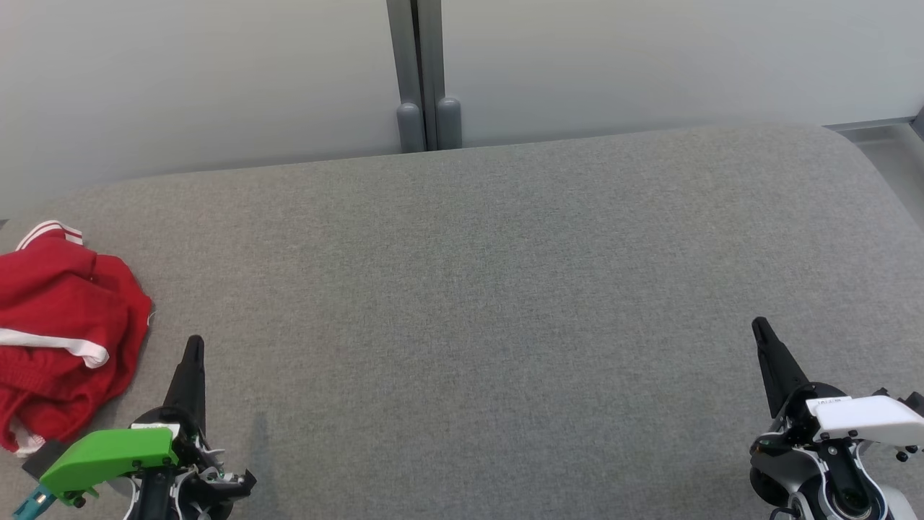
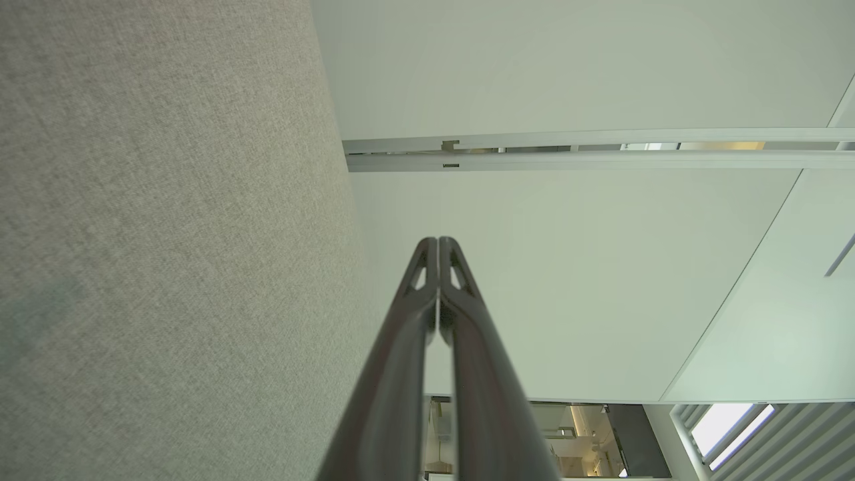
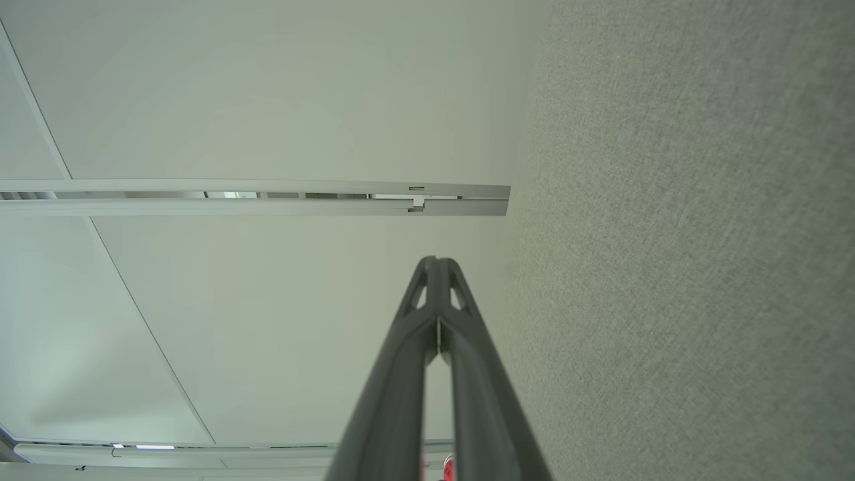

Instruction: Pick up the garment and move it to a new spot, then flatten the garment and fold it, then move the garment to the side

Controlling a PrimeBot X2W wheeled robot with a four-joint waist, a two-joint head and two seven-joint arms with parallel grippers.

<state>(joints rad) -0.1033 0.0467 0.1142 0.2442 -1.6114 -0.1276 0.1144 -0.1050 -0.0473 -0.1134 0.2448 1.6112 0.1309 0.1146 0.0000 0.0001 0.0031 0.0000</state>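
A crumpled red garment (image 1: 61, 328) with white stripes lies at the far left edge of the grey fabric surface (image 1: 491, 289). My left gripper (image 1: 193, 345) sits at the lower left, just right of the garment and apart from it, shut with nothing in it. In the left wrist view the left gripper (image 2: 437, 242) has its tips pressed together. At the lower right, far from the garment, my right gripper (image 1: 759, 326) is shut and empty. The right wrist view shows the right gripper (image 3: 435, 262) with its tips closed.
A pale wall with a grey vertical post (image 1: 422, 72) rises behind the surface's far edge. The surface curves down at the far right, where a strip of floor (image 1: 891, 155) shows.
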